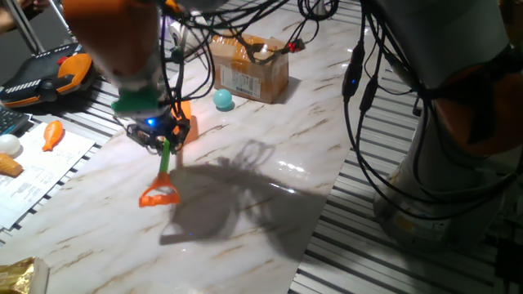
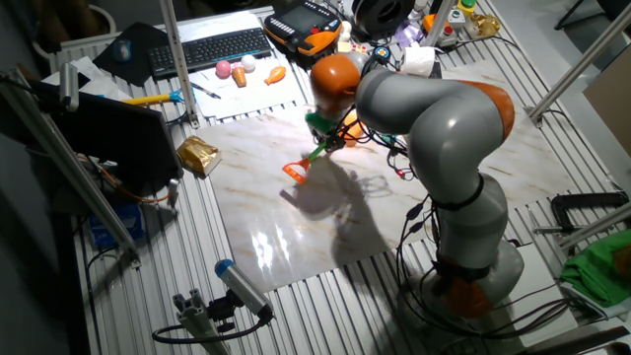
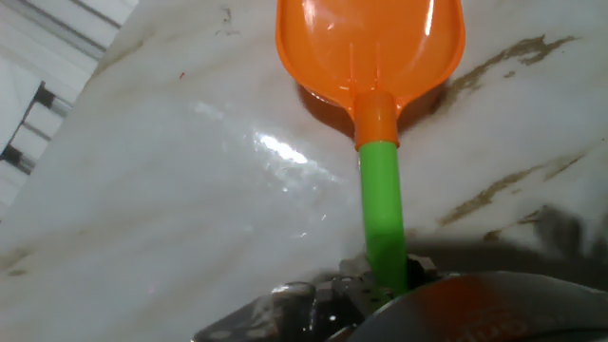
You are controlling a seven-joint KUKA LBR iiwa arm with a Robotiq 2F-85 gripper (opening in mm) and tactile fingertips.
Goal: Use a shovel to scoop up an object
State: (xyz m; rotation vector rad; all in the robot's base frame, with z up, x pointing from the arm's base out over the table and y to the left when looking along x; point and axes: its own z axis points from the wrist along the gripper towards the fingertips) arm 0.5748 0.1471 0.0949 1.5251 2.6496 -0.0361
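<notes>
My gripper (image 1: pixel 163 139) is shut on the thin green shaft of the shovel (image 1: pixel 163 167). The orange D-shaped end (image 1: pixel 159 196) sticks out toward the front and hangs above the marble. The flat orange blade (image 3: pixel 370 47) fills the top of the hand view, low over the marble, with the shaft running down into my gripper (image 3: pixel 380 285). The blade is empty. The small teal-blue ball (image 1: pixel 223 100) lies on the marble behind and to the right of the gripper, beside the cardboard box. In the other fixed view the gripper (image 2: pixel 323 133) and shovel (image 2: pixel 296 170) show; the ball is hidden.
A brown cardboard box (image 1: pixel 249 65) stands at the back of the marble slab. A carrot toy (image 1: pixel 52 135) lies on white paper at the left. A gold packet (image 2: pixel 197 153) sits at the slab's edge. Black cables (image 1: pixel 359 90) hang on the right. The robot base (image 2: pixel 473 266) stands beside the slab.
</notes>
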